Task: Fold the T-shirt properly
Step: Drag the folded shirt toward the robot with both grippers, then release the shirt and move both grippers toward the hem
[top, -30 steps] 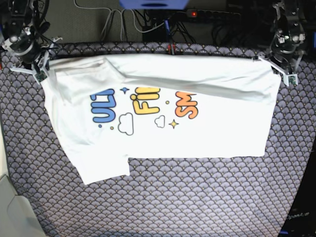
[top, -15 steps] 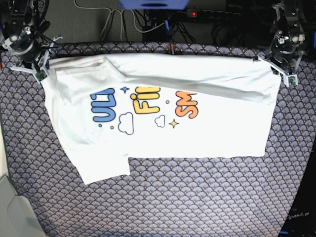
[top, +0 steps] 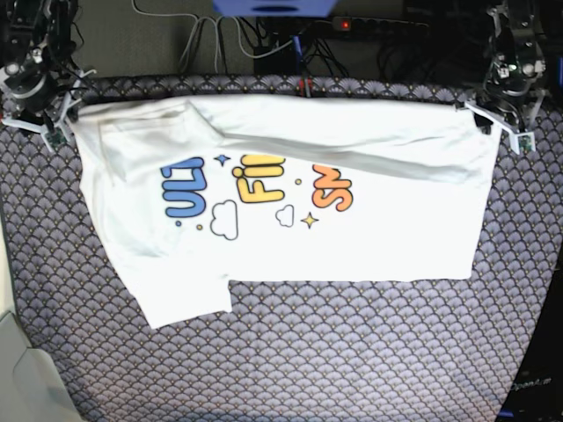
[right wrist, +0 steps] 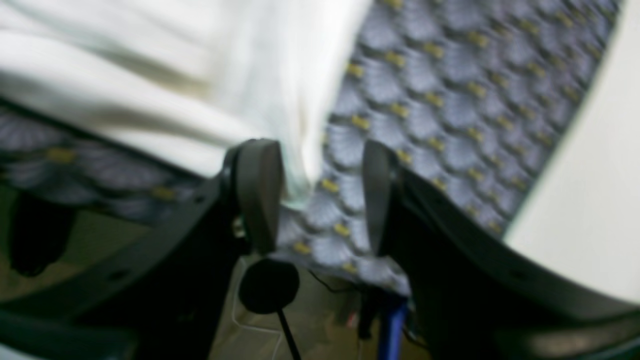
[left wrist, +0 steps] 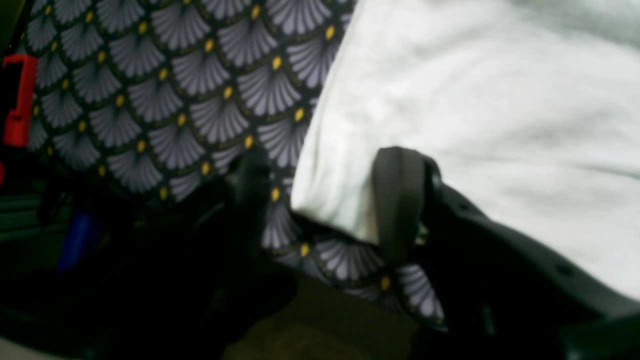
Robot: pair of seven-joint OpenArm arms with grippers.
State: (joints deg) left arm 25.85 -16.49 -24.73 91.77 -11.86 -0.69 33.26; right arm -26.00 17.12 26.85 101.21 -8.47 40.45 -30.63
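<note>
The white T-shirt (top: 352,237) lies flat on the patterned table cover (top: 352,352), print side up, its top edge folded down over the upper part of the blue, yellow and orange letters. One sleeve sticks out at the lower left. My left gripper (top: 501,127) is at the shirt's top right corner; in the left wrist view it (left wrist: 325,200) is open, with the shirt's corner (left wrist: 340,200) lying between the fingers. My right gripper (top: 48,123) is at the top left corner; in the right wrist view it (right wrist: 317,195) is open, with the shirt's tip (right wrist: 300,185) beside one finger.
A power strip (top: 378,25) and cables run behind the table's far edge. A blue object (top: 273,7) is at the top centre. A pale surface (top: 18,378) borders the table at the lower left. Bare patterned cover stretches in front of the shirt.
My right gripper has drawn back up and to the left, off the shirt's top left corner. My left gripper has barely moved. The shirt has stayed put.
</note>
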